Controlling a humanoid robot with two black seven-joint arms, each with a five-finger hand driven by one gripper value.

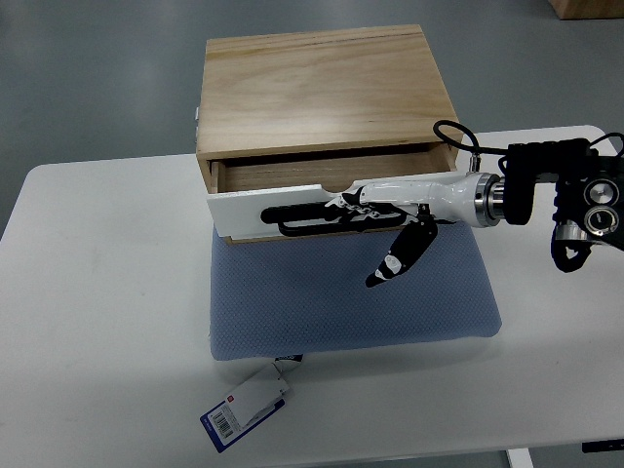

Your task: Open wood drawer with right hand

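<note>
The wood drawer [331,171] sits in a light wooden box [317,93] that stands at the far middle of the desk [97,322], its front toward the camera. The drawer is pulled partly out: a strip of its inside shows between the box's front edge and the drawer's white front panel [244,210], which hangs out over the near side. The box rests on the far edge of a blue-grey cushion mat [331,302], which spreads forward across the white desk.

The right robot hand [361,210] comes in from the picture's right edge, its white forearm lying along the drawer front. The hand is open, one black finger at the handle on the white panel; the thumb [400,255] points down and away, above the mat, touching nothing. Behind the wrist, black cabling and a dark arm housing [580,200] sit over the desk's right end.

A paper tag with a blue edge and a barcode [244,408] lies on the desk just off the mat's near left corner. Grey floor [97,78] shows beyond the desk.
</note>
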